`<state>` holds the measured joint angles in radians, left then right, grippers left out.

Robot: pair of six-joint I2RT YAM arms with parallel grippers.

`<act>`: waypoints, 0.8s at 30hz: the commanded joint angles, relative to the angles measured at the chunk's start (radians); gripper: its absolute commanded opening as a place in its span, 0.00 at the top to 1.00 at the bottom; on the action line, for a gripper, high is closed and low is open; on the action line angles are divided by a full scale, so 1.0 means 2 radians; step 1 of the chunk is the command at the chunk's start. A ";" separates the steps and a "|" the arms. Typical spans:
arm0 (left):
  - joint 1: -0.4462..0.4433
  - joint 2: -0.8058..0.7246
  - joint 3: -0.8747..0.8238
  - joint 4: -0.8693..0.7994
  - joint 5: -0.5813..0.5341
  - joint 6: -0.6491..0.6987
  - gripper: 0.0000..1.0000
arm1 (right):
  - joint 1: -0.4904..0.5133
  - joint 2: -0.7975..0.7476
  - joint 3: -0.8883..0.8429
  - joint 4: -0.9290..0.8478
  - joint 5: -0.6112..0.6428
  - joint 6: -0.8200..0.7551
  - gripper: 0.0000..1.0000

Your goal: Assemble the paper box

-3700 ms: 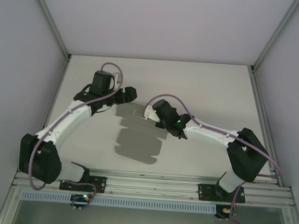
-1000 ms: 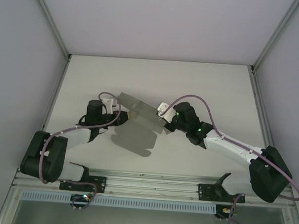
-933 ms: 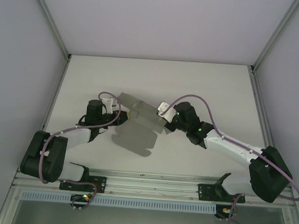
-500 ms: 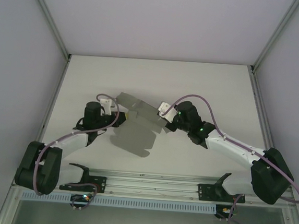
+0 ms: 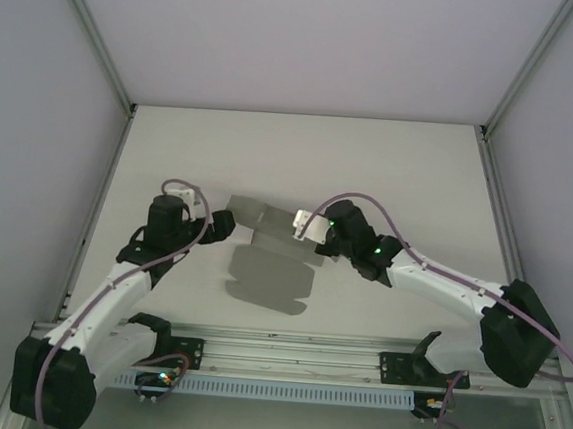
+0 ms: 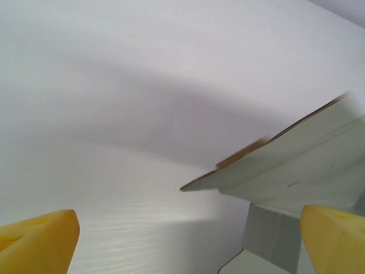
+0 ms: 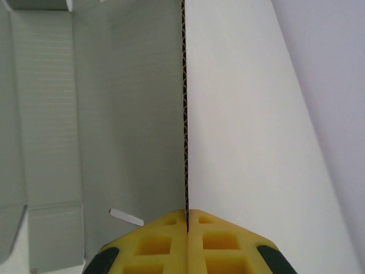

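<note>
Two claws: right claw (image 7: 187,218) pinches the raised edge of the paper box (image 7: 114,114); left claw (image 6: 186,242) spread wide, empty, its corner just ahead. Open desk (image 5: 371,162) beyond both.

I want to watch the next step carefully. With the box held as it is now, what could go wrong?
The right gripper pinches the paper box by one thin edge alone; the card might slip out or bend if pulled. The left gripper stands open beside the raised flap without touching it, so that flap may fall back flat.
</note>
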<state>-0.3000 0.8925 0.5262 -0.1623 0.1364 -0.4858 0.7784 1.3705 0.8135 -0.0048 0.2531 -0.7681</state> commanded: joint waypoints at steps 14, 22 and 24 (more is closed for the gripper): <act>0.105 0.271 0.113 0.126 0.105 0.000 0.09 | 0.047 0.060 -0.008 0.139 0.135 -0.142 1.00; 0.019 0.289 0.077 0.187 0.154 0.059 0.44 | 0.045 0.065 -0.001 0.132 0.146 -0.126 1.00; -0.003 0.275 0.055 0.194 0.150 0.062 0.49 | 0.045 0.065 0.003 0.125 0.149 -0.117 1.00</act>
<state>-0.2672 1.4818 0.6918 0.1692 0.3859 -0.4084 0.8669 1.5177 0.8078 0.2363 0.5179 -1.0374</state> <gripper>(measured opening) 0.522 0.046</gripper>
